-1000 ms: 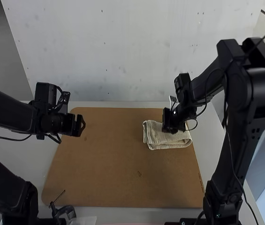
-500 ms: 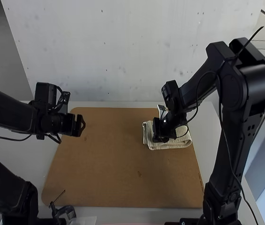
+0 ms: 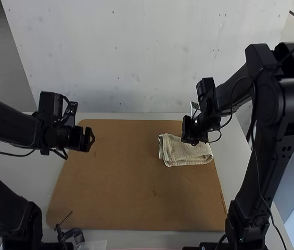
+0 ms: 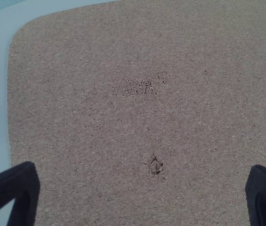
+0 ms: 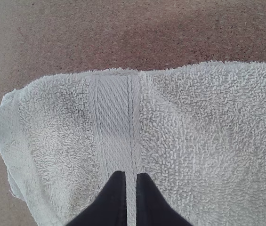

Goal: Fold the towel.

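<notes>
towel folded in a flat bundle, right side of brown board. right end effector over it, nearly closed, empty; low sweep could snag loops, skew layers. left end effector spread wide, empty.

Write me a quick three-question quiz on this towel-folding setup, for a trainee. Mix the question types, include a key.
1. Multiple choice. In the high view, where on the brown board does the towel lie?
A) Left side, near corner
B) Right side, far half
C) Middle of the near edge

2. True or false. The left gripper has its fingers spread wide apart.

3. Fill in the blank. In the high view, the gripper at the towel is the ____ one.

Key: 1. B. 2. True. 3. Right, that is, the right gripper.
</notes>
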You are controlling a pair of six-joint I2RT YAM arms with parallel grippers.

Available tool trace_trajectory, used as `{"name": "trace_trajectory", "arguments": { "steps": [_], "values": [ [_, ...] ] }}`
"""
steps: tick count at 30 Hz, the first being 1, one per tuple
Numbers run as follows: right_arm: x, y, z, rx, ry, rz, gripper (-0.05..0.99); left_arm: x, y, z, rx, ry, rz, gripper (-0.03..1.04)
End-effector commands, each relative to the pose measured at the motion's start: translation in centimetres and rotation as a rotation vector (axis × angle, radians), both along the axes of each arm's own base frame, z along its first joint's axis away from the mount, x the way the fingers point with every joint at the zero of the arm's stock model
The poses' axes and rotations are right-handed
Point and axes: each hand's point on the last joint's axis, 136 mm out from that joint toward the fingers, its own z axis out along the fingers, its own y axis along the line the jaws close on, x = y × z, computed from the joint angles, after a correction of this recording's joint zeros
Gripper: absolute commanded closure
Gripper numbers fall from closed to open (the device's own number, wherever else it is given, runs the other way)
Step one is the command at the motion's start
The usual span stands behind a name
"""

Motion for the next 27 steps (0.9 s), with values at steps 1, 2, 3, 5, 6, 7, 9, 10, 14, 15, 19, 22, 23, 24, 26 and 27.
{"name": "trace_trajectory", "arguments": {
  "steps": [1, 2, 3, 5, 6, 7, 9, 10, 14, 15, 19, 22, 23, 24, 26, 27],
  "values": [
    [-0.7, 1.0, -1.6, -0.006, 0.035, 0.037, 0.91, -0.3, -0.2, 0.4, -0.015, -0.018, -0.002, 0.03],
    [-1.0, 1.2, -2.2, -0.009, 0.045, 0.044, 0.91, -0.3, -0.2, 0.4, -0.015, -0.018, -0.002, 0.03],
    [-1.2, 1.4, -2.7, -0.018, 0.05, 0.05, 0.91, -0.3, -0.1, 0.4, -0.015, -0.018, 0.0, 0.03],
    [-1.7, 1.7, -3.7, -0.028, 0.063, 0.062, 0.91, -0.3, -0.1, 0.4, -0.015, -0.018, 0.0, 0.03],
    [-1.9, 1.8, -4.0, -0.033, 0.072, 0.066, 0.91, -0.3, -0.2, 0.4, -0.015, -0.018, -0.002, 0.03],
    [-2.0, 2.0, -4.1, -0.035, 0.074, 0.072, 0.91, -0.3, -0.2, 0.4, -0.015, -0.018, -0.002, 0.03],
    [-2.3, 2.3, -4.1, -0.034, 0.078, 0.082, 0.91, -0.3, -0.1, 0.4, -0.015, -0.018, 0.0, 0.03],
    [-2.3, 2.5, -3.9, -0.033, 0.074, 0.085, 0.91, -0.3, -0.1, 0.4, -0.015, -0.018, 0.0, 0.03],
    [-2.8, 4.1, -2.6, -0.014, 0.053, 0.106, 0.91, -0.3, -0.1, 0.4, -0.015, -0.018, 0.0, 0.03],
    [-2.9, 4.6, -2.2, -0.005, 0.049, 0.106, 0.91, -0.3, -0.1, 0.4, -0.015, -0.018, 0.0, 0.03],
    [-3.4, 5.8, -1.3, 0.018, 0.04, 0.118, 0.91, -0.3, -0.1, 0.4, -0.015, -0.018, 0.0, 0.03],
    [-2.9, 6.0, -0.4, 0.035, 0.014, 0.109, 0.91, -0.3, -0.1, 0.4, -0.015, -0.02, 0.0, 0.03],
    [-2.8, 6.0, -0.3, 0.035, 0.011, 0.108, 0.91, -0.3, -0.1, 0.4, -0.015, -0.02, 0.0, 0.03],
    [-2.7, 6.1, -0.4, 0.035, 0.011, 0.108, 0.91, -0.3, -0.1, 0.4, -0.015, -0.02, 0.0, 0.03],
    [-2.7, 6.2, -0.8, 0.035, 0.017, 0.11, 0.91, -0.3, -0.1, 0.5, -0.015, -0.021, 0.0, 0.03],
    [-2.8, 6.5, -1.2, 0.036, 0.024, 0.11, 0.91, -0.3, -0.2, 0.5, -0.015, -0.021, -0.002, 0.03]
  ]
}}
